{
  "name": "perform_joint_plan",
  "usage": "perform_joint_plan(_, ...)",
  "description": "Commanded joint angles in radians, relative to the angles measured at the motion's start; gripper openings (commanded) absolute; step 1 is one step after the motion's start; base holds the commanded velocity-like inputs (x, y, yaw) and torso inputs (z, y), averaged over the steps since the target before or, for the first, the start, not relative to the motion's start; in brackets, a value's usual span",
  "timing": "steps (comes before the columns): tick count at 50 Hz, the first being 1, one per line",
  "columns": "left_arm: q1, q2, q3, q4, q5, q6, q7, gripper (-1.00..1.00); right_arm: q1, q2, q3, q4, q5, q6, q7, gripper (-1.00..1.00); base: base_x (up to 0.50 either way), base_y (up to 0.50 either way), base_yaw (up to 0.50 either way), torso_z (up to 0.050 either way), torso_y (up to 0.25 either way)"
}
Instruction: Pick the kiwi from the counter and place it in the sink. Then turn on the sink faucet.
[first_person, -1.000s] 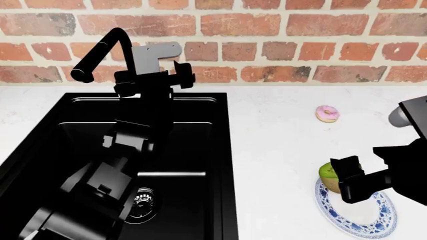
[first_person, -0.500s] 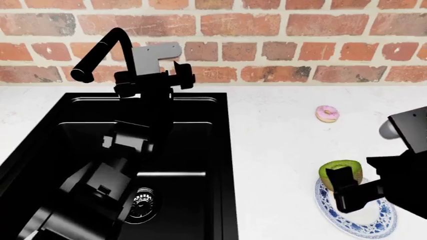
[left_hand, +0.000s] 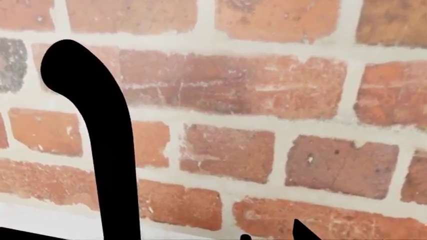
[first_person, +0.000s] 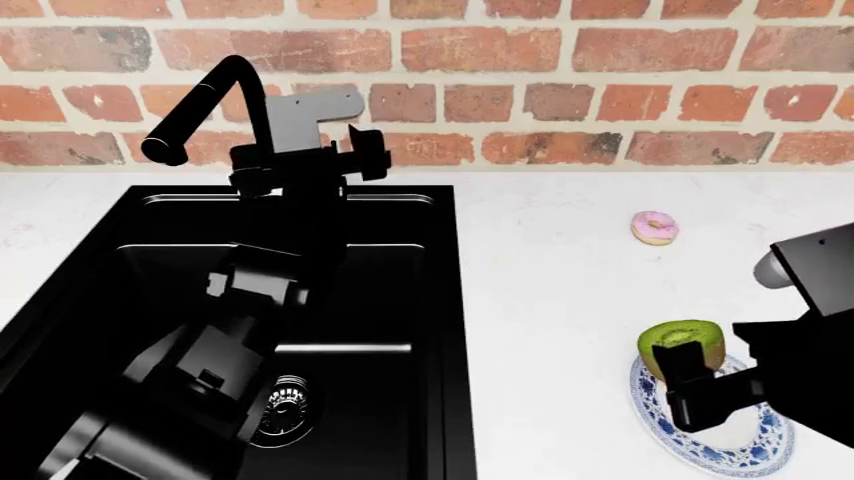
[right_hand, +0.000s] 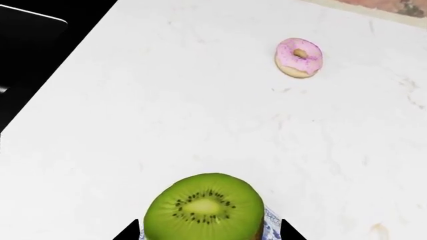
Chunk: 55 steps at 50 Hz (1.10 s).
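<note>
Brick wall behind white counter (first_person: 561, 300). One black sink (first_person: 360, 300) set in counter, one drain grate on floor. One sink faucet (first_person: 200, 100) at back rim. One kiwi (right_hand: 205, 207), cut face up, on rim of one blue-patterned plate (first_person: 747, 440). One pink donut (right_hand: 299, 57) well apart, nearer wall. Right gripper (right_hand: 208, 232) fingertips spread apart, either side of kiwi. Left gripper (first_person: 354, 150) raised by faucet; finger state cannot tell.
</note>
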Motion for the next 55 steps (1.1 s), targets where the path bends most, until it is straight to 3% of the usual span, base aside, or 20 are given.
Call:
perform_joint_plan(1, -0.007, 0.005, 0.010, -0.023, -0.008, 0.012, 0.006, 1.00, -0.013, -0.003, -0.012, -0.003, -0.063, -0.004, -0.048, 1.00, 0.00, 0.00, 0.00, 0.000, 0.000)
perform_joint_plan(38, -0.009, 0.004, 0.046, -0.037, -0.039, 0.029, 0.003, 1.00, -0.061, 0.003, -0.059, -0.012, -0.182, -0.054, -0.148, 1.00, 0.00, 0.00, 0.00, 0.000, 0.000)
perform_joint_plan(39, -0.007, 0.003, 0.047, -0.037, -0.040, 0.030, 0.003, 1.00, -0.057, 0.006, -0.060, -0.017, -0.181, -0.054, -0.148, -1.00, 0.00, 0.00, 0.00, 0.000, 0.000)
perform_joint_plan(51, -0.018, 0.012, 0.055, -0.067, -0.048, 0.043, 0.013, 1.00, -0.030, 0.038, -0.063, -0.036, -0.155, -0.064, -0.126, -1.00, 0.00, 0.00, 0.00, 0.000, 0.000)
perform_joint_plan(55, -0.022, 0.010, 0.059, -0.064, -0.053, 0.040, 0.012, 1.00, 0.065, 0.057, -0.086, -0.037, -0.086, -0.054, -0.084, -1.00, 0.00, 0.00, 0.00, 0.000, 0.000)
